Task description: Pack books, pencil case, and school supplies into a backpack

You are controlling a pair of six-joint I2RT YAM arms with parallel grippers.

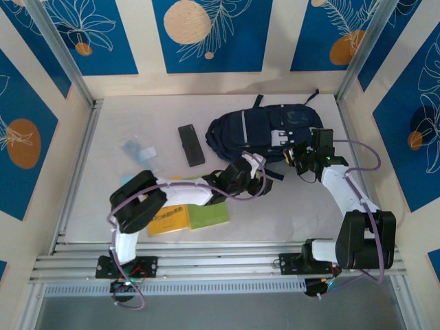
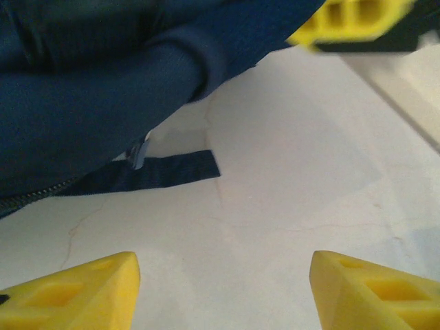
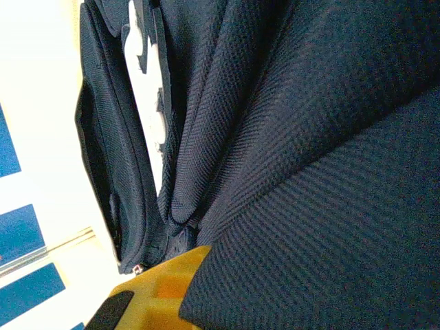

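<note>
Up top, the fixed camera hung high above and behind the arm bases [image 1: 127,267], staring steeply down across the whole counter [image 1: 289,206] to the back wall [image 1: 206,34], far enough off to take in the entire backpack [image 1: 240,130]. The left wrist camera skimmed low over the counter, peering between the yellow fingers [image 2: 82,292] of the left tool [image 2: 223,275] at the backpack's lower edge from close range. The right wrist camera, rolled sideways, sat jammed against the navy fabric beside one finger [image 3: 168,285] of the right tool [image 1: 300,157], so the backpack was what all three views shared.
</note>
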